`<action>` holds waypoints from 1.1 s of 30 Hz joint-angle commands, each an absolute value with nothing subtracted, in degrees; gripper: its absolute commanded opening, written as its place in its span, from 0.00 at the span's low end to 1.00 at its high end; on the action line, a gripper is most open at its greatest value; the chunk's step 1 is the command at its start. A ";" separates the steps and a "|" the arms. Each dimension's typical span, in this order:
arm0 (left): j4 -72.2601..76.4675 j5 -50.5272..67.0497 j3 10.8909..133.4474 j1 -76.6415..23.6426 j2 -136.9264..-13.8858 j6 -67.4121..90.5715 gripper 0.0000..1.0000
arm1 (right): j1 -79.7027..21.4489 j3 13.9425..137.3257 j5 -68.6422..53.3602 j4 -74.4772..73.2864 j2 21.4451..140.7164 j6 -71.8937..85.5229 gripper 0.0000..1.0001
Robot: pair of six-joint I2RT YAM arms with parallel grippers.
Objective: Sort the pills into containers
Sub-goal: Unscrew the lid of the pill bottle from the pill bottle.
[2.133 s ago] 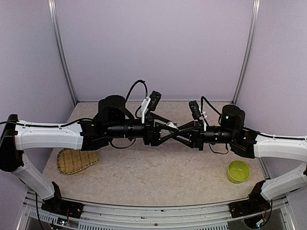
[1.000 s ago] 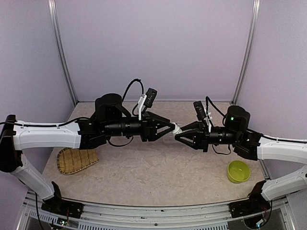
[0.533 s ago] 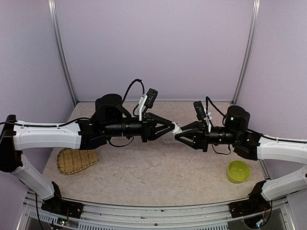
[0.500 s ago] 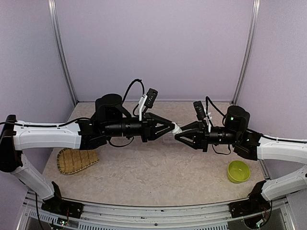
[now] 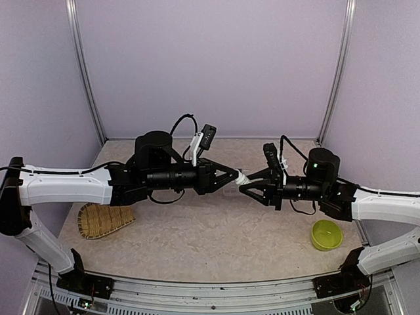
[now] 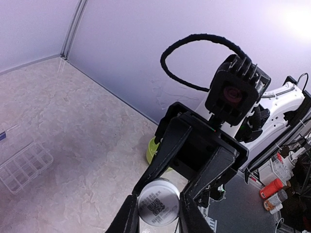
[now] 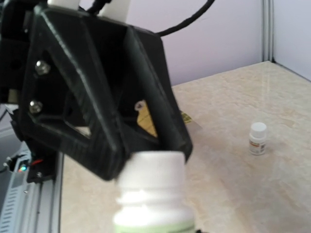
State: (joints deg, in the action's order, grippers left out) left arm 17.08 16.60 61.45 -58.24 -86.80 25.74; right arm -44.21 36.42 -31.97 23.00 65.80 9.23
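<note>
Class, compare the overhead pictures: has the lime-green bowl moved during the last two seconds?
No. The lime-green bowl keeps the same spot near the right edge of the table in every overhead picture.

The left gripper [image 5: 232, 176] and right gripper [image 5: 247, 186] meet tip to tip above mid-table, both closed on one white bottle [image 5: 241, 177]. With the left arm [image 5: 65, 187] and right arm [image 5: 387, 203] they bar the air from side to side. The table [image 5: 210, 243] in front of them is bare between a woven tray [image 5: 98, 220] near left and a green bowl [image 5: 326, 234] near right. A clear compartment box [image 6: 24, 167] and a small bottle [image 7: 257, 138] sit low on the surface. Walls [image 5: 210, 65] close in the back and both sides.
</note>
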 commanded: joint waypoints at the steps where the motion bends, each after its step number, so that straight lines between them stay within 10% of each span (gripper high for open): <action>1: 15.73 12.30 62.45 -57.22 -86.26 27.74 0.24 | -43.86 34.22 -26.57 22.92 63.94 6.98 0.04; 12: 15.39 10.66 62.22 -56.87 -85.57 30.07 0.24 | -43.86 31.78 -24.35 26.17 64.22 6.19 0.02; 22: 22.89 19.42 58.89 -55.60 -84.22 24.23 0.74 | -43.81 34.59 -33.52 25.47 65.13 8.56 0.03; 33: 26.71 27.01 59.75 -57.19 -86.82 21.27 0.79 | -43.85 35.37 -41.56 31.78 67.67 15.70 0.03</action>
